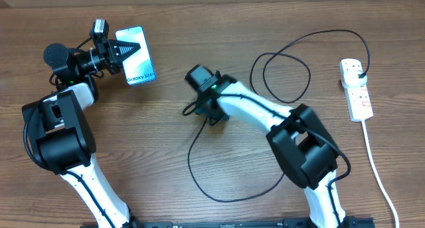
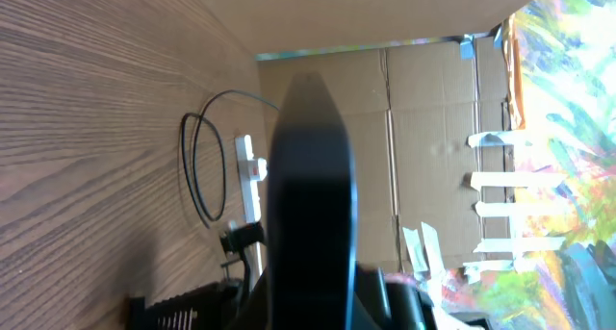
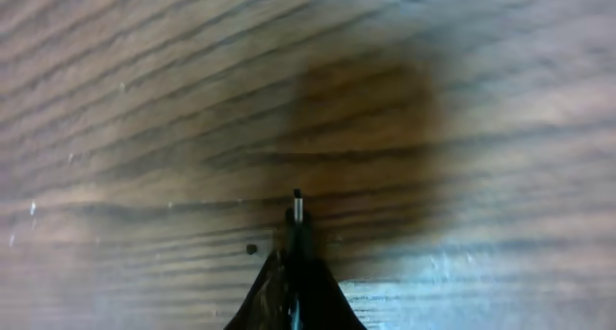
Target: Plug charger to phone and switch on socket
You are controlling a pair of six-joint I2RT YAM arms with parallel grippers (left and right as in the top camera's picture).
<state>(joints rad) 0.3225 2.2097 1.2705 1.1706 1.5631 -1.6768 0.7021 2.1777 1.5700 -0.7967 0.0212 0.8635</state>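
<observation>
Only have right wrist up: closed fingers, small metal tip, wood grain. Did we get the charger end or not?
Observer: Yes. In the overhead view the charger runs as a black cable out from under the right gripper, in the middle of the scene.
Operator: Where's the phone?
Observer: The left gripper is shut on the phone at the far left, screen up, well apart from your gripper.
Operator: Other end plugged in?
Observer: Its black plug sits in the socket at the far right. The switches are too small to tell whether they are on.
</observation>
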